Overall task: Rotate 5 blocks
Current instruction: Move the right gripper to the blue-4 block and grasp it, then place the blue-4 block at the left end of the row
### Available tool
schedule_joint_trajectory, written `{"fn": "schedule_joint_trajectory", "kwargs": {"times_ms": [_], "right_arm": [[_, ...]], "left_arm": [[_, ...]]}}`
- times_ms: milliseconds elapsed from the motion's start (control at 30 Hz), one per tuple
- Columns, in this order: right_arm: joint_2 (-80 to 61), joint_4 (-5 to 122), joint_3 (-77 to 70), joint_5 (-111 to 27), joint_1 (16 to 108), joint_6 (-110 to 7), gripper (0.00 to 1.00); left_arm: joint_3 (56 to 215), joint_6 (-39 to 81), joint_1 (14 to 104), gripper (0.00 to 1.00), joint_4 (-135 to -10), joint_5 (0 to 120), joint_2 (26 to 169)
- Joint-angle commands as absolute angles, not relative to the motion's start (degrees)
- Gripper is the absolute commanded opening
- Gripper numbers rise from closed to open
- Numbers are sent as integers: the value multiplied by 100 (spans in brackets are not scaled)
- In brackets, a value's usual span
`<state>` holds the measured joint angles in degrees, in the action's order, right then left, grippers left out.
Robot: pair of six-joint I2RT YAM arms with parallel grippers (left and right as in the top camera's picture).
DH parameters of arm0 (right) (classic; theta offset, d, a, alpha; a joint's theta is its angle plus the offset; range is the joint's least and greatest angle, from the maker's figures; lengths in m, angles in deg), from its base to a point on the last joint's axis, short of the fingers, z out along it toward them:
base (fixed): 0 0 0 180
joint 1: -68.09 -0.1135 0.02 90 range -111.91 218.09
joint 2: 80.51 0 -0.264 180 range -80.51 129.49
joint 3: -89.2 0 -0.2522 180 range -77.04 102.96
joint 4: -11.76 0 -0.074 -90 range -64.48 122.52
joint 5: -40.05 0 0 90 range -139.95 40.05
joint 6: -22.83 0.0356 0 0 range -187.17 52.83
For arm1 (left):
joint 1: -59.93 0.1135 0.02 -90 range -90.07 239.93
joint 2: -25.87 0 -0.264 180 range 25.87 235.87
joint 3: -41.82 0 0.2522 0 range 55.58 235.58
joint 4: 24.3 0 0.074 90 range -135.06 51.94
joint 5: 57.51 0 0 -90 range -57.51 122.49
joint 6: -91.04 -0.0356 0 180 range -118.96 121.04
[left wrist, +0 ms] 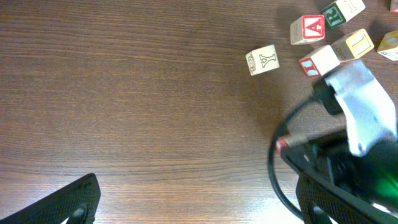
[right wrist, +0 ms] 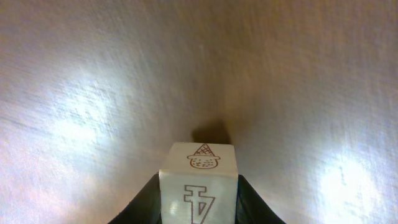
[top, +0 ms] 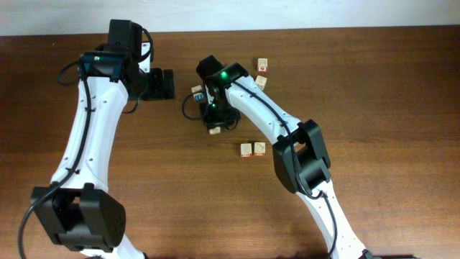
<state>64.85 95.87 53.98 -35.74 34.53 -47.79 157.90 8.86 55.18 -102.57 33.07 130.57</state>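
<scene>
Rt tool (right wrist: 199,208) is clenched on one block (right wrist: 199,163) w/ ice-cream print, just beside blue-print cube (top: 197,93). Lt tool (top: 169,84) is held released, empty, on that cube's opposite side, over surface (top: 374,86).

From overhead, six small cubes can be counted on the desk (top: 402,108): five pale blocks (top: 246,149) and one cube with blue print (top: 196,91). The left wrist view seems to show more cubes, so some may lie hidden under the right arm (top: 287,122). There are two arms in all, counting the left arm (top: 93,122).
</scene>
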Motion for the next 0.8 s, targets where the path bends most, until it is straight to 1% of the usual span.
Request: {"fn": "schedule_joint_trajectory", "kwargs": {"times_ms": [0,133,233,333,767], "right_arm": [[6411,10186,5678,-3641,3475,-4712,25],[6413,10852,5675,-3696,3475,-4714,24],[6413,11119,5673,-3888,3477,-4709,24],[6413,11287,5667,-4170,3479,-4539,24],[6417,11626,5627,-4159,3438,-4417,25]], "left_arm": [[15919,960,5522,99,-10266,3265,13077],[15917,960,5522,99,-10266,3265,13077],[15919,960,5522,99,-10266,3265,13077],[15919,960,5522,99,-10266,3265,13077],[15917,960,5522,99,-10266,3265,13077]]}}
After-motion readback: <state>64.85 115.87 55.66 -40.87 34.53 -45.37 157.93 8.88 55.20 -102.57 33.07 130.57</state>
